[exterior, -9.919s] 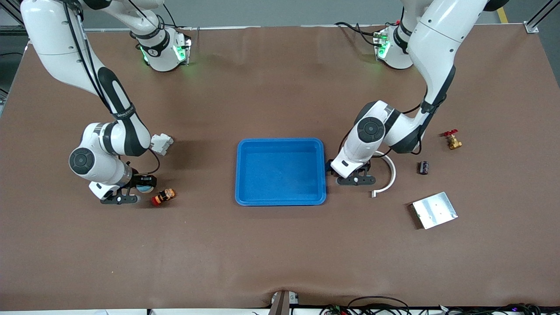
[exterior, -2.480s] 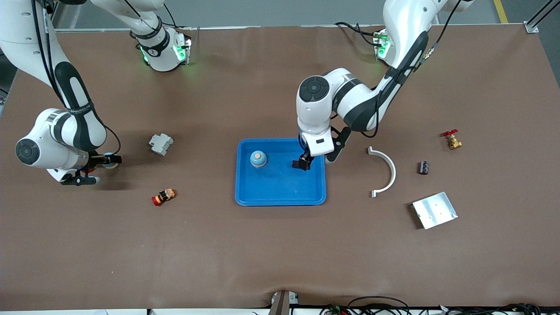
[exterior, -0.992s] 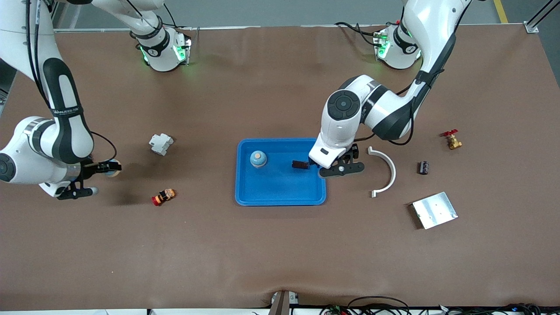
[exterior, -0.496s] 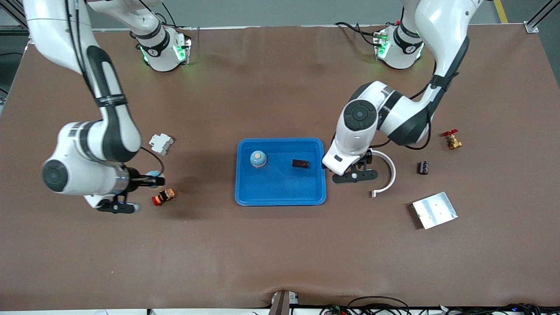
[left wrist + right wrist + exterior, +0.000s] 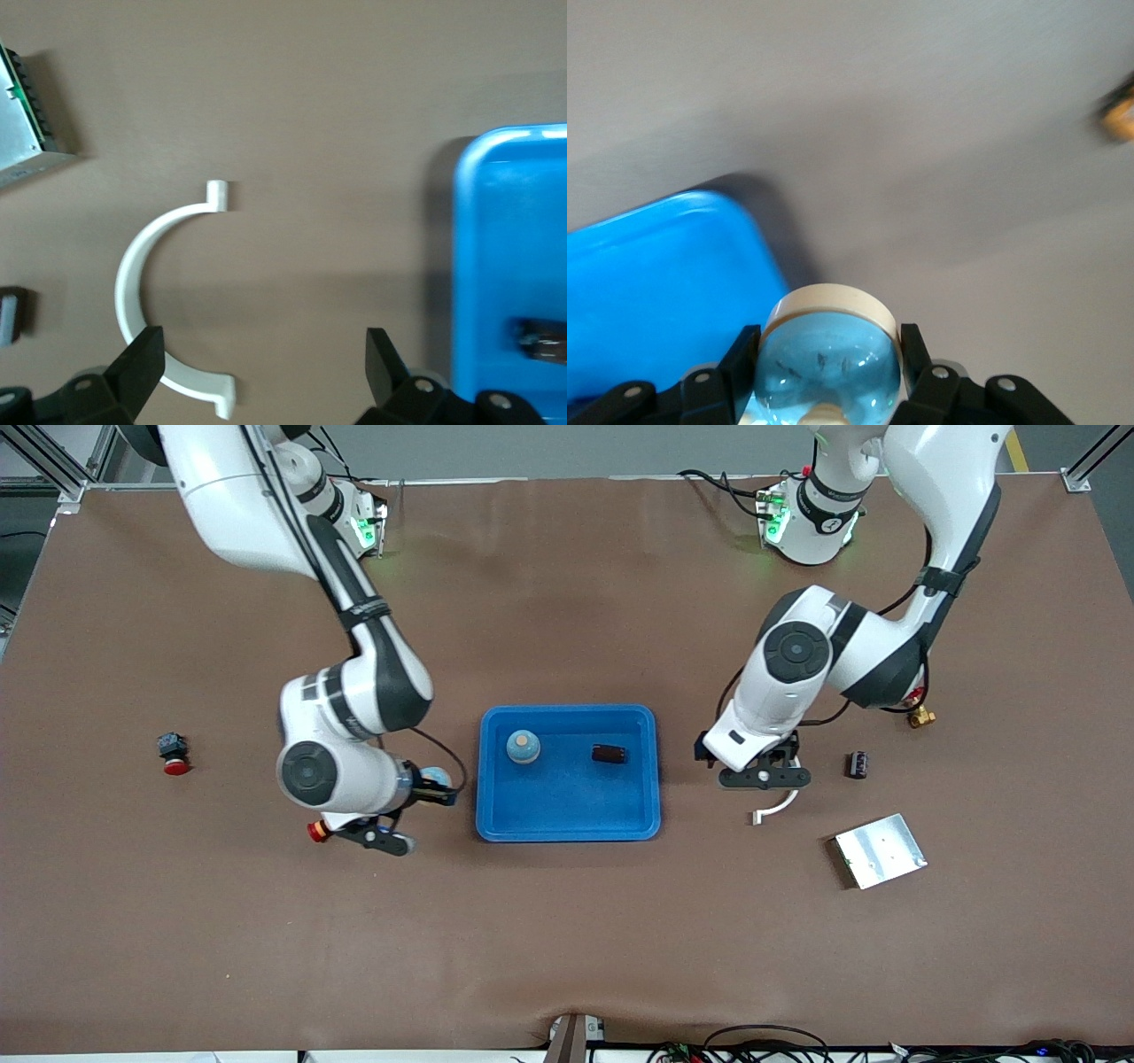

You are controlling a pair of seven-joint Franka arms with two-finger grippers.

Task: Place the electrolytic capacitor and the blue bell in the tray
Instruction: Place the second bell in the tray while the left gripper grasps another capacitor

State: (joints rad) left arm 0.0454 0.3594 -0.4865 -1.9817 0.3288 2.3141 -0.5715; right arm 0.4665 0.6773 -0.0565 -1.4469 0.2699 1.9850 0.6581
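Note:
The blue tray [image 5: 567,802] lies mid-table. In it stand a blue domed bell [image 5: 523,747] with a tan knob and a dark electrolytic capacitor [image 5: 609,754], which lies on its side and also shows in the left wrist view [image 5: 540,341]. My right gripper [image 5: 423,793] is shut on a second blue-domed bell [image 5: 828,359] with a cream base, just outside the tray's rim [image 5: 656,283] toward the right arm's end. My left gripper [image 5: 764,778] hangs open and empty over the table by a white curved piece [image 5: 133,283], beside the tray [image 5: 505,266].
A small dark part [image 5: 857,764], a silver metal plate [image 5: 880,850] and a brass valve [image 5: 920,716] lie toward the left arm's end. A red button [image 5: 174,755] lies toward the right arm's end. A red-and-orange piece [image 5: 316,831] peeks out under the right gripper.
The right arm has swung from its end of the table toward the tray, carrying the bell. The left gripper has drawn away from the tray to over the white curved piece.

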